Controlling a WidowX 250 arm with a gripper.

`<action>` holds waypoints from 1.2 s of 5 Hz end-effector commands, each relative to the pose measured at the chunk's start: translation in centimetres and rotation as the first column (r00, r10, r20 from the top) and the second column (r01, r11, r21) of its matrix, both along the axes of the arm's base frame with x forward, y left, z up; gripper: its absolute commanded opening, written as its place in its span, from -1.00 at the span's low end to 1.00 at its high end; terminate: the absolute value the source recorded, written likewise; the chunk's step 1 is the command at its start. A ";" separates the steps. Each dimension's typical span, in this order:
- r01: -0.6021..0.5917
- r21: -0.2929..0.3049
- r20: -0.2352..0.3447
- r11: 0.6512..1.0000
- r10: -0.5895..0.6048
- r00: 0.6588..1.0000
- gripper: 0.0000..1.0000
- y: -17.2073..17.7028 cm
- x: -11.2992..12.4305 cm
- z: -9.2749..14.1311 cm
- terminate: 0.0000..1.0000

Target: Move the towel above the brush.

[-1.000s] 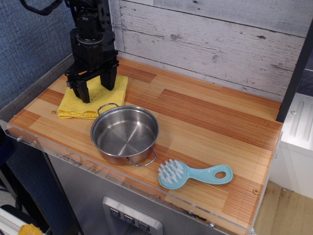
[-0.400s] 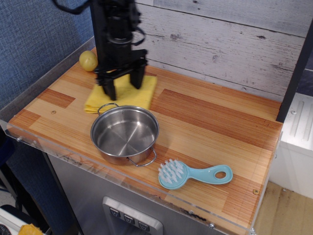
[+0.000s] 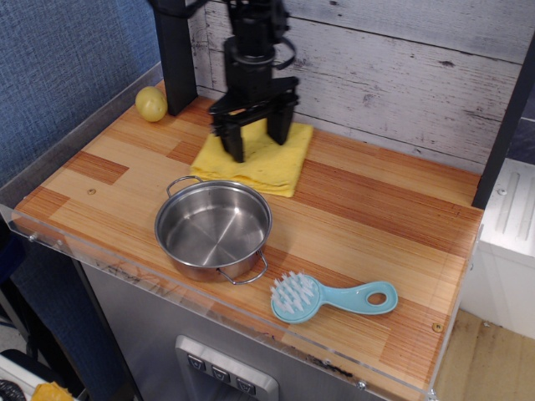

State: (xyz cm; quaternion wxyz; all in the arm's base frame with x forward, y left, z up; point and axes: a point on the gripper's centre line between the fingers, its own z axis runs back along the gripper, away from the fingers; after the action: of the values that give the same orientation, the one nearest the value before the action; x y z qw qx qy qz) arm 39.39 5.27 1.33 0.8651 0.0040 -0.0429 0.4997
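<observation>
The yellow towel (image 3: pixel 261 163) lies flat on the wooden table at the back centre, just behind the steel pot. My black gripper (image 3: pixel 257 135) stands upright over it. Its two fingers (image 3: pixel 233 144) are spread apart, with their tips down on the towel's top face. The light blue brush (image 3: pixel 333 297) with white bristles lies near the front edge at the right. Its handle points right, well apart from the towel and the gripper.
A steel pot (image 3: pixel 214 229) with two handles stands at the front centre, between the towel and the brush. A small yellow fruit (image 3: pixel 151 104) sits at the back left corner. A plank wall runs along the back. The table's (image 3: pixel 393 209) front edge is a clear plastic lip.
The gripper has moved right and towards the back wall, and the towel has slid with it from the left side to the back centre. The yellow fruit is now uncovered.
</observation>
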 end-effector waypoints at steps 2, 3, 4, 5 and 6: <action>0.226 0.017 0.046 0.974 -0.226 0.973 1.00 -9.1 0.5 0.5 -1.00; 0.294 0.015 0.053 0.956 -0.295 0.954 1.00 -11.5 -0.7 0.9 -1.00; 0.354 0.021 0.058 0.935 -0.354 0.933 1.00 -13.3 -2.7 1.3 -1.00; 0.391 0.022 0.058 0.920 -0.392 0.918 1.00 -14.1 -4.6 1.5 -1.00; 0.413 0.015 0.064 0.911 -0.413 0.909 1.00 -14.5 -6.5 2.0 -1.00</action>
State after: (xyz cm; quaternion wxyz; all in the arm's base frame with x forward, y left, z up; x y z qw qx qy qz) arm 32.79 -8.66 1.30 0.9494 -0.0019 -0.0428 0.3110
